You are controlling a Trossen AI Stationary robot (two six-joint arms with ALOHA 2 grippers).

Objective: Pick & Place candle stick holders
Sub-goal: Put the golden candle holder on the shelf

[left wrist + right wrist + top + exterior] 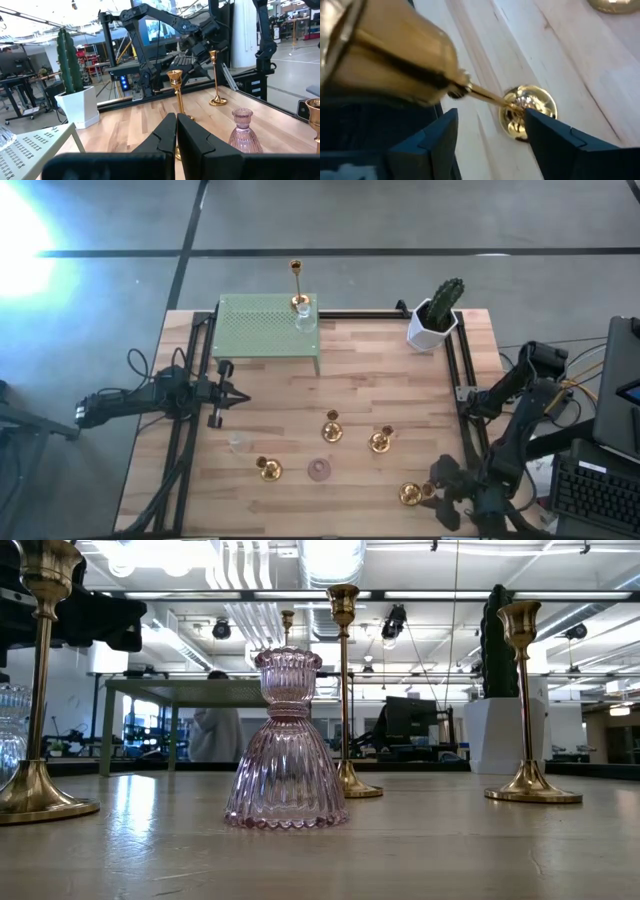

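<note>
On the green rack (268, 325) stand one brass holder (298, 288) and a glass one (305, 320), several remain below, the right gripper (437, 498) spread around another holder (410, 493), the left gripper (232, 394) pressed together.

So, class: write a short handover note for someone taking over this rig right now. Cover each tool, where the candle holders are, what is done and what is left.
Right tool: open at the near right table corner, fingers either side of a brass holder standing on the wood; not gripped.
Left tool: shut, empty, waiting at the left side.
Done: one tall brass holder and a clear glass one stand on the green perforated shelf.
Left on the table: four brass holders, the pink glass holder and a clear one.
</note>
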